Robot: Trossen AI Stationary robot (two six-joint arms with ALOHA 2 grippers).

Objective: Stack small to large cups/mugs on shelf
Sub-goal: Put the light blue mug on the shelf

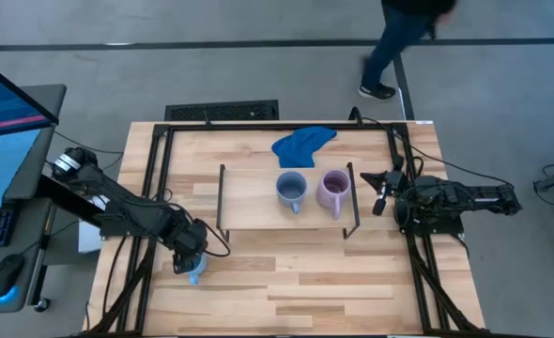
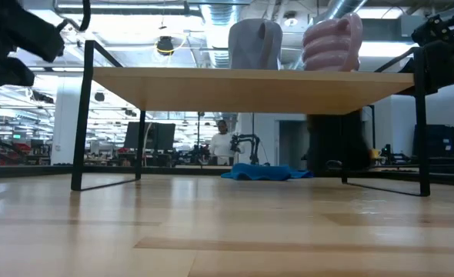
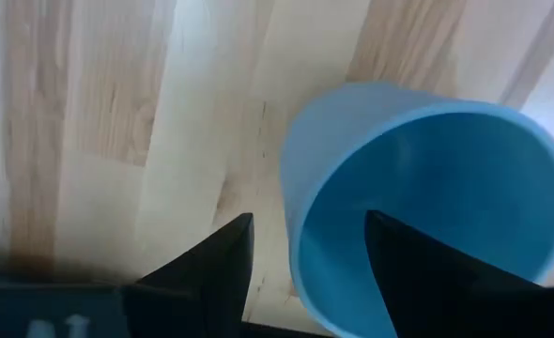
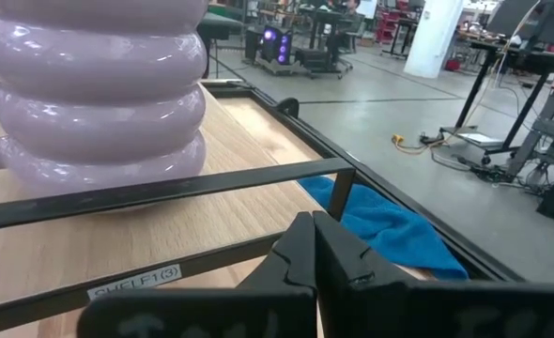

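Right now your left gripper (image 3: 300,268) stands with fingers spread, one inside and one outside the rim of the light sky-blue glazed mug (image 3: 427,197) on the wooden tabletop (image 1: 305,282). Judge it rigid, slick and breakable; pinch the wall squarely. Beyond, a grey-blue (image 1: 291,189) mug and a ribbed lilac one sit on the light-wood shelf (image 1: 258,211); your right gripper (image 4: 315,246) waits closed beside it.

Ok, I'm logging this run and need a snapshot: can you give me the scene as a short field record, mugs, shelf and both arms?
shelf: holds two mugs
grey-blue mug: on shelf, beside lilac mug
lilac mug: on shelf, right end
sky-blue mug: on table, left of shelf
left gripper: open, fingers straddling sky-blue mug's rim
right gripper: shut, empty, at shelf's right end
cloth: on table behind shelf
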